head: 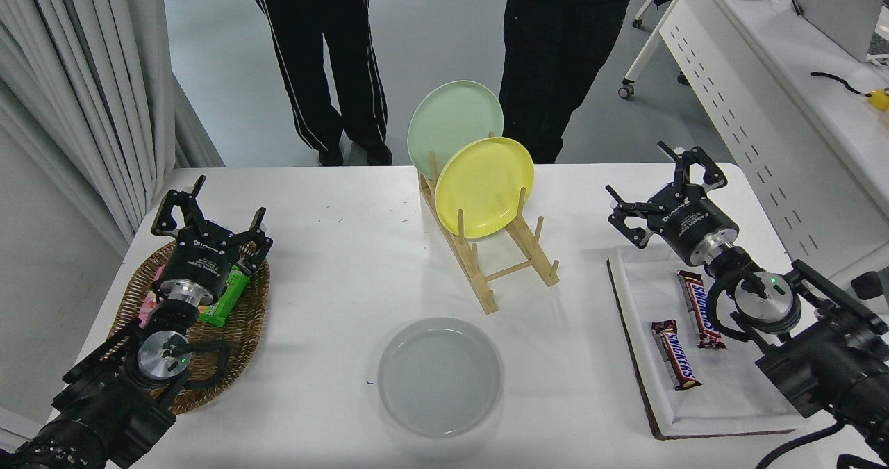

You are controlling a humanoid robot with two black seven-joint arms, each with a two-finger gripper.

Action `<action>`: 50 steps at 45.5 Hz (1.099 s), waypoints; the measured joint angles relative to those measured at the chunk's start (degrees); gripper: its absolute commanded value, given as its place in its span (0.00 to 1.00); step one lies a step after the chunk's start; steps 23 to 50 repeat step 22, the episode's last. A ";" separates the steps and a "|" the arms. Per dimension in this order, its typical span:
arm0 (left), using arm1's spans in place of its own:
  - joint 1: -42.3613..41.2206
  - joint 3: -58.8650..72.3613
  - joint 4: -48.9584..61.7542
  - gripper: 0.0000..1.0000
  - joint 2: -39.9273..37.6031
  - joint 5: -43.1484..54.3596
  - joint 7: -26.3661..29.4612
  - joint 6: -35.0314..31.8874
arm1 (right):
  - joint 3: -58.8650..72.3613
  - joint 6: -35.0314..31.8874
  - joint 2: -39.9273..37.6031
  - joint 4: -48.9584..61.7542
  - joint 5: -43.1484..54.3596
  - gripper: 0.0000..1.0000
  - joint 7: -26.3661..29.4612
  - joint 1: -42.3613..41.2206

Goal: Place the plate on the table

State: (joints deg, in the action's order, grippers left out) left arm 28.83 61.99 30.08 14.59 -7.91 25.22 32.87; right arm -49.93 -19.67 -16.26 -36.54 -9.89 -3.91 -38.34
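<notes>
The light-grey plate (pixel 439 375) lies flat on the white table (pixel 347 260), near the front middle. My right gripper (pixel 663 180) is open and empty, held above the table's far right, well away from the plate and right of the rack. My left gripper (pixel 208 208) is open and parked over the wicker basket at the lower left.
A wooden dish rack (pixel 496 257) at the middle back holds a yellow plate (pixel 485 186) and a pale green plate (pixel 453 118) upright. A white tray (pixel 701 358) at the right holds two chocolate bars (pixel 677 354). A wicker basket (pixel 236 323) holds snacks. Two people (pixel 555 45) stand at the far side.
</notes>
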 measured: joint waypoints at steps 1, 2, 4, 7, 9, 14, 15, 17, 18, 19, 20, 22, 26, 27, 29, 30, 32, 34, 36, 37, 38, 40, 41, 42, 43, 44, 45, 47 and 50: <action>0.00 0.00 0.00 1.00 0.00 0.00 0.00 0.00 | -0.12 -0.06 0.30 0.68 -0.01 0.99 -0.05 0.00; 0.00 0.00 0.00 1.00 0.00 0.00 0.00 0.00 | -0.18 -0.08 0.53 1.19 -0.03 0.99 -0.07 0.01; 0.00 0.00 0.00 1.00 0.00 0.00 0.00 0.00 | -0.37 -0.22 1.00 2.12 -0.08 0.99 -0.19 0.03; 0.00 0.00 0.00 1.00 0.00 0.00 0.00 0.00 | -0.59 -0.38 1.77 3.35 -0.12 0.99 -0.67 0.15; 0.00 0.00 0.00 1.00 0.00 0.00 0.00 0.00 | -0.65 -0.42 1.99 3.62 -0.14 0.99 -0.93 0.17; 0.00 0.00 0.00 1.00 0.00 0.00 0.00 0.00 | -0.79 -0.53 2.94 4.51 -0.17 0.99 -1.93 0.28; 0.00 0.00 0.00 1.00 0.00 0.00 0.00 0.00 | -0.83 -0.56 3.06 4.62 -0.17 0.99 -2.06 0.29; 0.00 0.00 0.00 1.00 0.00 0.00 0.00 0.00 | -0.85 -0.59 3.31 4.85 -0.18 0.99 -2.33 0.34; 0.00 0.00 0.00 1.00 0.00 0.00 0.00 0.00 | -0.86 -0.60 3.41 4.93 -0.18 0.99 -2.42 0.36; 0.00 0.00 0.00 1.00 0.00 0.00 0.00 0.00 | -0.86 -0.61 3.50 5.00 -0.19 0.99 -2.49 0.38; 0.00 0.00 0.00 1.00 0.00 0.00 0.00 0.00 | -0.88 -0.62 3.61 5.10 -0.19 0.99 -2.61 0.40; 0.00 -0.01 0.00 1.00 0.00 0.00 0.00 0.00 | -0.90 -0.63 3.74 5.22 -0.20 0.99 -2.75 0.42; 0.00 -0.01 0.00 1.00 0.00 0.00 0.00 0.00 | -0.90 -0.63 3.74 5.22 -0.20 0.99 -2.75 0.42; 0.00 -0.01 0.00 1.00 0.00 0.00 0.00 0.00 | -0.90 -0.63 3.74 5.22 -0.20 0.99 -2.75 0.42; 0.00 -0.01 0.00 1.00 0.00 0.00 0.00 0.00 | -0.90 -0.63 3.74 5.22 -0.20 0.99 -2.75 0.42; 0.00 -0.01 0.00 1.00 0.00 0.00 0.00 0.00 | -0.90 -0.63 3.74 5.22 -0.20 0.99 -2.75 0.42; 0.00 -0.01 0.00 1.00 0.00 0.00 0.00 0.00 | -0.90 -0.63 3.74 5.22 -0.20 0.99 -2.75 0.42; 0.00 -0.01 0.00 1.00 0.00 0.00 0.00 0.00 | -0.90 -0.63 3.74 5.22 -0.20 0.99 -2.75 0.42; 0.00 -0.01 0.00 1.00 0.00 0.00 0.00 0.00 | -0.90 -0.63 3.74 5.22 -0.20 0.99 -2.75 0.42; 0.00 -0.01 0.00 1.00 0.00 0.00 0.00 0.00 | -0.90 -0.63 3.74 5.22 -0.20 0.99 -2.75 0.42; 0.00 -0.01 0.00 1.00 0.00 0.00 0.00 0.00 | -0.90 -0.63 3.74 5.22 -0.20 0.99 -2.75 0.42; 0.00 -0.01 0.00 1.00 0.00 0.00 0.00 0.00 | -0.90 -0.63 3.74 5.22 -0.20 0.99 -2.75 0.42; 0.00 -0.01 0.00 1.00 0.00 0.00 0.00 0.00 | -0.90 -0.63 3.74 5.22 -0.20 0.99 -2.75 0.42; 0.00 -0.01 0.00 1.00 0.00 0.00 0.00 0.00 | -0.90 -0.63 3.74 5.22 -0.20 0.99 -2.75 0.42; 0.00 -0.01 0.00 1.00 0.00 0.00 0.00 0.00 | -0.90 -0.63 3.74 5.22 -0.20 0.99 -2.75 0.42; 0.00 -0.01 0.00 1.00 0.00 0.00 0.00 0.00 | -0.90 -0.63 3.74 5.22 -0.20 0.99 -2.75 0.42; 0.00 -0.01 0.00 1.00 0.00 0.00 0.00 0.00 | -0.90 -0.63 3.74 5.22 -0.20 0.99 -2.75 0.42; 0.00 -0.01 0.00 1.00 0.00 0.00 0.00 0.00 | -0.90 -0.63 3.74 5.22 -0.20 0.99 -2.75 0.42; 0.00 -0.01 0.00 1.00 0.00 0.00 0.00 0.00 | -0.90 -0.63 3.74 5.22 -0.20 0.99 -2.75 0.42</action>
